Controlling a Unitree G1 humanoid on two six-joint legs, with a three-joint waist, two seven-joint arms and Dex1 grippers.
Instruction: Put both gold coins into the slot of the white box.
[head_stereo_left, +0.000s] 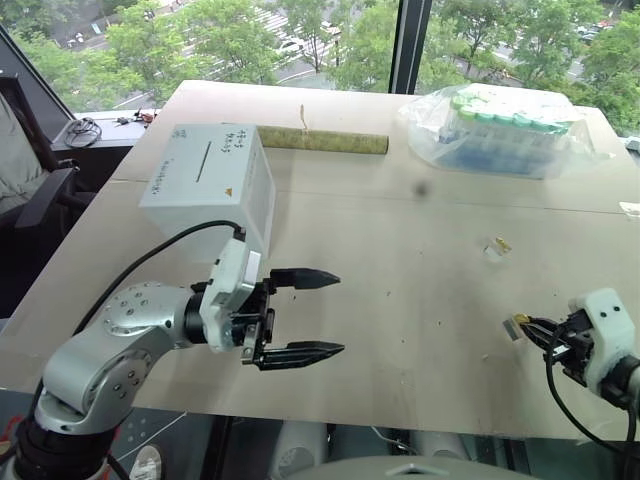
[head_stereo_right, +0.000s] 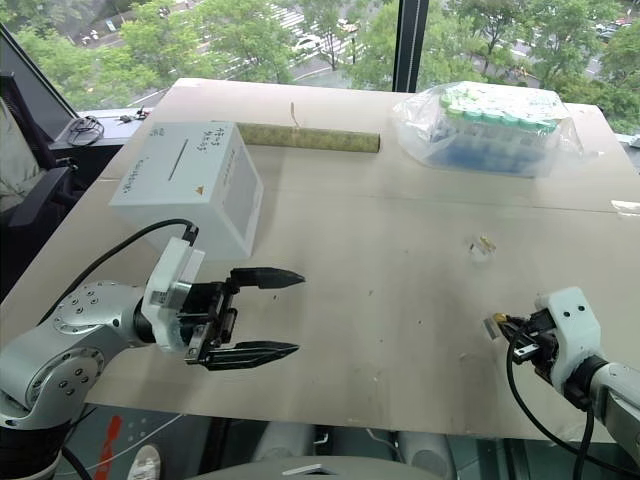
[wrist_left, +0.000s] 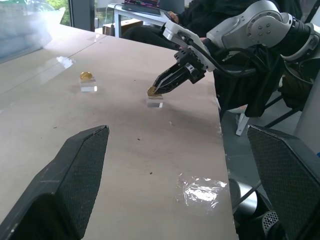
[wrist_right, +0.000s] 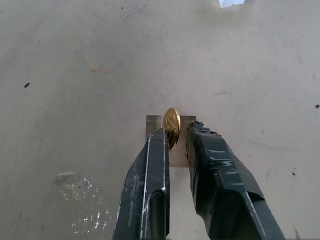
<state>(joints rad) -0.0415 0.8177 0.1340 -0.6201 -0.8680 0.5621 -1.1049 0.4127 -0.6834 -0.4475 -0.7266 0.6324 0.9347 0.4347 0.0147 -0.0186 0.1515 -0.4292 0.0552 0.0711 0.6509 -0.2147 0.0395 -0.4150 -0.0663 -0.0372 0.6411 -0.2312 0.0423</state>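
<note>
The right end effector (wrist_right: 176, 136) sits low over the near right part of the tabletop (head_stereo_left: 400, 270), its two black fingers narrowed onto one gold coin (wrist_right: 171, 127), which stands on edge between the fingertips just above a small clear plastic block (wrist_left: 154, 101). The second gold coin (wrist_left: 86, 76) rests on another clear block (wrist_left: 88, 86) farther out on the tabletop, well apart from the first. The left end effector (head_stereo_left: 315, 315) hovers over the near left side with its fingers spread wide and nothing between them, pointing toward the right. The white box (head_stereo_left: 210, 185) stands just behind it, upright, its slot (head_stereo_left: 203, 160) facing up beside black handwriting. A clear bag of green-capped tubes (head_stereo_left: 500, 130) lies at the far right, and a long cardboard tube (head_stereo_left: 320, 140) lies beyond the box.
</note>
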